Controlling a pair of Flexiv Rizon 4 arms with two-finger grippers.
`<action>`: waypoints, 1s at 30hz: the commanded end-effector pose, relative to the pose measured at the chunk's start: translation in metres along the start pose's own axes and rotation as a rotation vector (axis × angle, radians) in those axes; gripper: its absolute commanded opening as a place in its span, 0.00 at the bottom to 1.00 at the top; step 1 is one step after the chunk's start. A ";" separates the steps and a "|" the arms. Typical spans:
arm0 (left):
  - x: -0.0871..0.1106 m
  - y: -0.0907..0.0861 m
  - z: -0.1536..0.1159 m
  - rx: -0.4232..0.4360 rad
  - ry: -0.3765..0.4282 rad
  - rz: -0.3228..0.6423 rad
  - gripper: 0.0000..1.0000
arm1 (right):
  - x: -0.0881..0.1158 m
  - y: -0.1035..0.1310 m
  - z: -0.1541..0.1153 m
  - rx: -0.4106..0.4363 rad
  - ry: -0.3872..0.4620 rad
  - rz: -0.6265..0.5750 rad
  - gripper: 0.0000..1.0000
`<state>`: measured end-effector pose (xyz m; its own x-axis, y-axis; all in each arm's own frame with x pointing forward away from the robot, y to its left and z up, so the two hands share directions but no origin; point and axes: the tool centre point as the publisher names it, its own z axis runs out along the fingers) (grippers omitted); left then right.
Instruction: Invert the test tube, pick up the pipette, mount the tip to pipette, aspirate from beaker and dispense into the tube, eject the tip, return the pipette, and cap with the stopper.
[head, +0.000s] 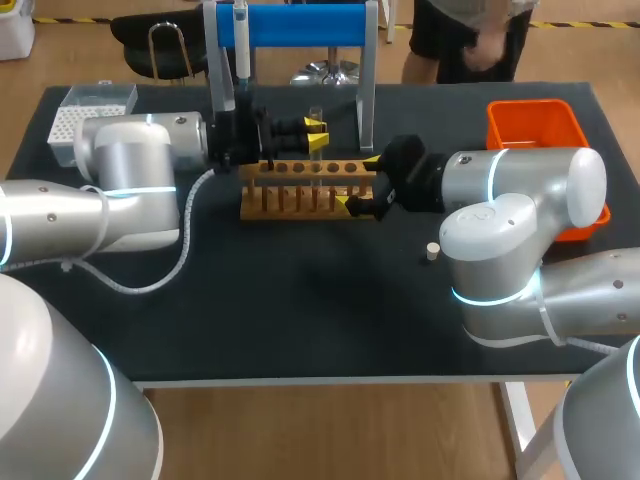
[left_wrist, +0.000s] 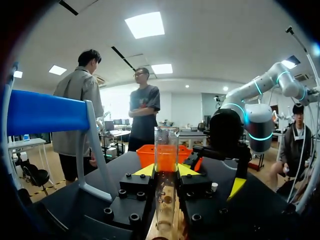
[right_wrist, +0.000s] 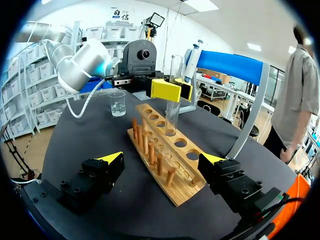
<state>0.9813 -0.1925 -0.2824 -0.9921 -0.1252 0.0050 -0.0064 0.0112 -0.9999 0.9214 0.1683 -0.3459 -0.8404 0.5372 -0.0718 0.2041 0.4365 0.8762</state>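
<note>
Black tabletop (head: 300, 320) carries a wooden rack (head: 300, 190) at its middle. The left gripper (head: 317, 135) is clamped on the glass tube (head: 316, 112), which is upright and mouth up, its foot in or just over a rack hole, likely so it stands ready for filling. The right gripper (head: 358, 183) is spread wide astride the rack's right end, touching nothing, probably to steady it. The pipette (head: 240, 50) hangs on the blue stand (head: 300, 25) at the far side. The stopper (head: 432, 251) lies near the right arm.
</note>
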 end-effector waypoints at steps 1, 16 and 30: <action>0.000 0.003 0.001 -0.010 -0.004 -0.009 0.14 | 0.000 0.000 0.000 0.003 -0.001 0.000 1.00; 0.006 -0.016 -0.012 -0.060 -0.008 -0.008 1.00 | 0.000 0.000 0.000 0.003 -0.001 0.000 1.00; 0.025 -0.054 -0.101 -0.258 -0.154 -0.050 1.00 | 0.000 0.000 0.000 0.003 -0.001 0.000 1.00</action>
<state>0.9717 -0.1223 -0.2488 -0.9713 -0.2345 0.0409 -0.0849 0.1809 -0.9798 0.9215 0.1683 -0.3459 -0.8404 0.5372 -0.0719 0.2042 0.4366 0.8762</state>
